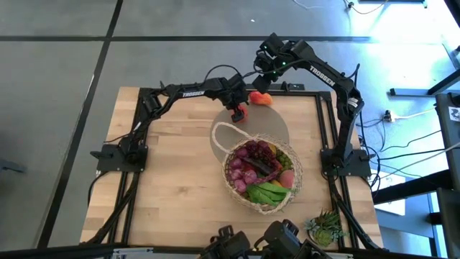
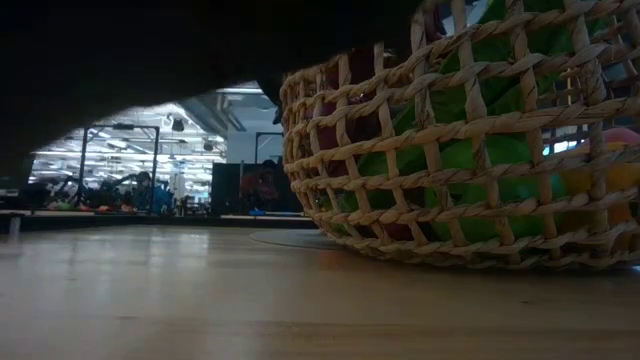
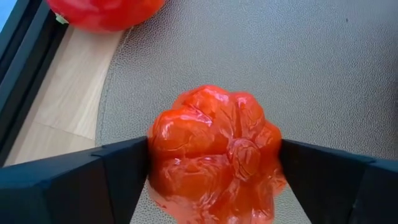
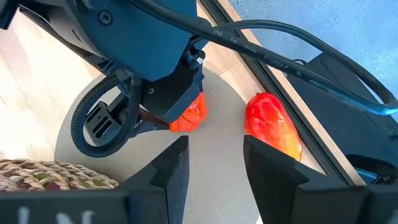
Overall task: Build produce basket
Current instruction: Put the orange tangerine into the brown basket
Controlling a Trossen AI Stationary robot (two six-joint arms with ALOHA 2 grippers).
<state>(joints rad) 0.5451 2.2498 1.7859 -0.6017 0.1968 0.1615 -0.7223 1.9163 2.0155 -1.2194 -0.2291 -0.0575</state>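
The round wicker basket stands on the table's right half, its thin loop handle toward the far left. It holds purple grapes, green peppers and other produce. My left gripper is over the round grey mat beyond the basket, closing on a red lobed produce piece. A second red-orange piece lies on the mat's far edge. My right gripper hangs open above that far edge, touching nothing. My left gripper has the red lobed piece between its two fingers, one on each side of its body. The fingers come from above, slanting down toward the mat. I cannot tell whether the piece rests on the mat or hangs just above it.
A spiky green potted plant stands at the near right corner. The black frame rail runs along the far edge just behind the mat. Bare wood spreads left of the basket.
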